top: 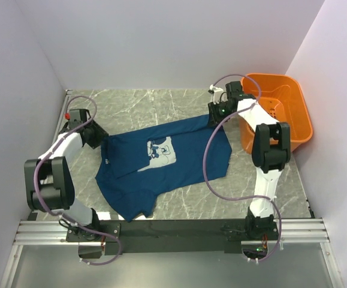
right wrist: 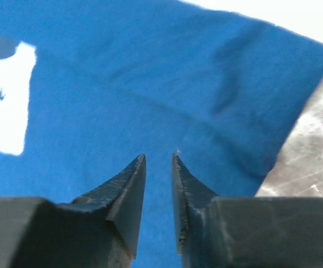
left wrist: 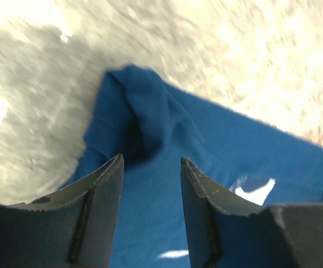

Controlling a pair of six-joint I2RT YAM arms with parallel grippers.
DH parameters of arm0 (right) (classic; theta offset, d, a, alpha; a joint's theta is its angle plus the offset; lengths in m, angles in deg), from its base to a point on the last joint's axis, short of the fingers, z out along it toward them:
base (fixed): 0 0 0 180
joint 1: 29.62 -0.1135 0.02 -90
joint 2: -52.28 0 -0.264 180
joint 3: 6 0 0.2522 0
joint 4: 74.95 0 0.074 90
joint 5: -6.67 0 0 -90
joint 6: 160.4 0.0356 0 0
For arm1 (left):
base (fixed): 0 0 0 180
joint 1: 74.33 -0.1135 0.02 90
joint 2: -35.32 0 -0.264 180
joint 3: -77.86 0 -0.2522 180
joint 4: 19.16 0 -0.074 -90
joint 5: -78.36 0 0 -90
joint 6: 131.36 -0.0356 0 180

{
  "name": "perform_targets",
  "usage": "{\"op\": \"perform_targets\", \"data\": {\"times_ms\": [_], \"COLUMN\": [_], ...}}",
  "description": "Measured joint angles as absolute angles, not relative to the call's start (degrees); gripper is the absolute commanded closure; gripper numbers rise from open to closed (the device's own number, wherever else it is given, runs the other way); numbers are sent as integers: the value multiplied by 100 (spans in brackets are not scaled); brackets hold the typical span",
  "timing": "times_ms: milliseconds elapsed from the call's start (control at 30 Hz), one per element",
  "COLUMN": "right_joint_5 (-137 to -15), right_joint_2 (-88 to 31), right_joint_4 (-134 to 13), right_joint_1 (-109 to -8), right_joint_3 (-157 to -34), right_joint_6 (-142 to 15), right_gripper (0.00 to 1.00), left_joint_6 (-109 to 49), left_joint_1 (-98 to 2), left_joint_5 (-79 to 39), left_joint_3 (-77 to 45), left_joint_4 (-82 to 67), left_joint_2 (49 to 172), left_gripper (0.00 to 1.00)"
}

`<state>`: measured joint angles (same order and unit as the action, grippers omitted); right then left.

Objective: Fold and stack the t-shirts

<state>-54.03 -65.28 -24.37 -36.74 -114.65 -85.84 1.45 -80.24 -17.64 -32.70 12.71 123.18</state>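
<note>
One dark teal-blue t-shirt (top: 188, 157) lies spread on the marble table, with a pale print (top: 159, 153) on its chest and its lower left part rumpled. My left gripper (top: 99, 137) is at the shirt's far left corner. In the left wrist view it (left wrist: 150, 159) is open and empty above a bunched fold of the shirt (left wrist: 150, 117). My right gripper (top: 214, 114) is at the shirt's far right corner. In the right wrist view it (right wrist: 158, 156) stands a little open just above flat cloth (right wrist: 150, 84), holding nothing.
An orange plastic basket (top: 293, 114) stands at the back right, beside the right arm. White walls close in the table on the left, back and right. Bare marble (top: 149, 105) lies behind the shirt, and more (top: 221, 198) in front of it.
</note>
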Motion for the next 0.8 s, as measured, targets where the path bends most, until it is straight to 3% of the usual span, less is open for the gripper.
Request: {"op": "perform_targets", "data": {"times_ms": [367,800], "right_joint_5": [-6575,-6940], "right_joint_2": [-7210,-7477], "right_joint_4": [-2341,-2295], "right_joint_1": [-3672,-3672], "right_joint_3": [-12086,-12327], "right_joint_6": [-8145,-8130], "right_gripper": [76,76], "left_joint_6": [202,204], "left_joint_1": [-8280,-8330], "left_joint_5": [-1689,-1884], "left_joint_3": [-3047,-2562], "left_joint_4": [1074,895], "left_joint_2": [12838,13529], "left_gripper": [49,52]}}
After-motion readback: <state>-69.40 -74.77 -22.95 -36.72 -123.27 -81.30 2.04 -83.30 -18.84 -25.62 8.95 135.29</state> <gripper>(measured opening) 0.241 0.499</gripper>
